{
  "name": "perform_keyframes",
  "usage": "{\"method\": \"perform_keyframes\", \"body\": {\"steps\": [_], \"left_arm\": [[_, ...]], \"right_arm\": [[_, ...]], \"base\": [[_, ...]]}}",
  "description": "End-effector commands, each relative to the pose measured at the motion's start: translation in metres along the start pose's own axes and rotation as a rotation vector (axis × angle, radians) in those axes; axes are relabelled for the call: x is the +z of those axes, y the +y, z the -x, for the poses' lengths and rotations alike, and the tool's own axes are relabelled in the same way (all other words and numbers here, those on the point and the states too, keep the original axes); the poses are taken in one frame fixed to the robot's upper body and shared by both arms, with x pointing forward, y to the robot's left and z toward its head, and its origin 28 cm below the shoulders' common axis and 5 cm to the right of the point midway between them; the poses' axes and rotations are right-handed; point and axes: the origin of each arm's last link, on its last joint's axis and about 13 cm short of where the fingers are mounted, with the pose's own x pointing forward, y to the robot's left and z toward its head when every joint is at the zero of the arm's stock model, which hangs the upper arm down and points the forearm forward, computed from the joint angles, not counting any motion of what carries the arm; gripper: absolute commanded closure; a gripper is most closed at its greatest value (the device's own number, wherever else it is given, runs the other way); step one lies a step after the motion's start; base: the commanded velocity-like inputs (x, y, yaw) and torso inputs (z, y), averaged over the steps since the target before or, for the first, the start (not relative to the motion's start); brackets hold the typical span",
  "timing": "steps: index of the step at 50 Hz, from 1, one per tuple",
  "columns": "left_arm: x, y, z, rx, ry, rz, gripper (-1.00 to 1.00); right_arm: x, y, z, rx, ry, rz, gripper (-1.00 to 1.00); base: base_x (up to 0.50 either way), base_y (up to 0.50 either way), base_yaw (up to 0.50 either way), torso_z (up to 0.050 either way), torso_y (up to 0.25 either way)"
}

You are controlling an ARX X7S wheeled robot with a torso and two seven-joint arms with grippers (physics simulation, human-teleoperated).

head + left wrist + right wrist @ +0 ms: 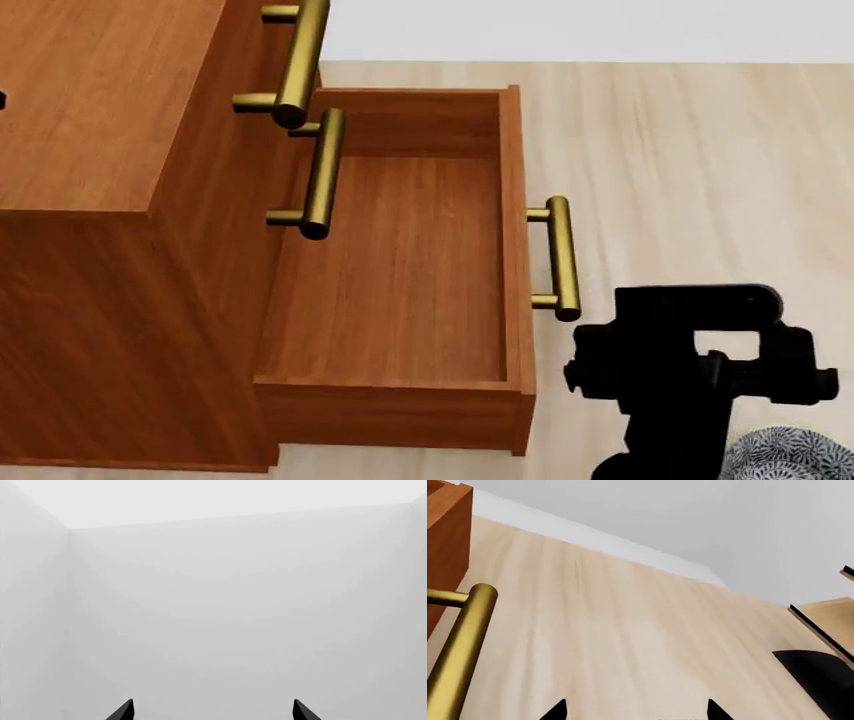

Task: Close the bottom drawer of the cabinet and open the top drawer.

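The right gripper (635, 711) has its fingers (554, 711) spread wide, empty, near the brass handle (457, 650) of the bottom drawer (400, 270), which stands pulled far out of the cabinet (94, 120). The left gripper (213, 711) is also spread wide, facing a blank wall. The top drawer (260, 50) sits closed.

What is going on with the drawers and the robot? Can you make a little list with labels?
cabinet: reddish-brown wood, three stacked drawers
bottom drawer: pulled far out, tray bare inside
bottom handle: brass bar, nothing gripping it
middle handle: brass bar, drawer shut
top handle: brass bar, drawer shut
right pincer: open, beside the bottom handle, not touching it
left pincer: open, facing a plain white wall
floor: pale wood
task so far: neither step done
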Motion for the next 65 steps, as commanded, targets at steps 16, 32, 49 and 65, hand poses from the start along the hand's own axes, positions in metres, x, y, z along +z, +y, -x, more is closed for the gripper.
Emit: {"method": "perform_keyframes", "body": {"steps": [16, 32, 49, 65], "left_arm": [[0.001, 0.001, 0.000, 0.004, -0.005, 0.000, -1.00], [0.001, 0.002, 0.000, 0.009, -0.009, -0.001, -1.00], [0.000, 0.003, 0.000, 0.014, -0.009, -0.001, -1.00], [0.000, 0.002, 0.000, 0.009, -0.009, 0.001, -1.00]], "right_arm": [[-0.019, 0.015, -0.013, 0.028, 0.070, 0.094, -1.00], [-0.021, 0.023, -0.013, 0.100, 0.076, 0.101, -1.00], [-0.022, 0.033, -0.010, 0.199, 0.063, 0.114, -1.00], [-0.017, 0.045, 0.000, 0.344, 0.014, 0.086, -1.00]], "base": [[0.00, 0.00, 0.00, 0.000, 0.000], [0.00, 0.00, 0.00, 0.000, 0.000], [0.00, 0.00, 0.00, 0.000, 0.000], [0.00, 0.00, 0.00, 0.000, 0.000]]}}
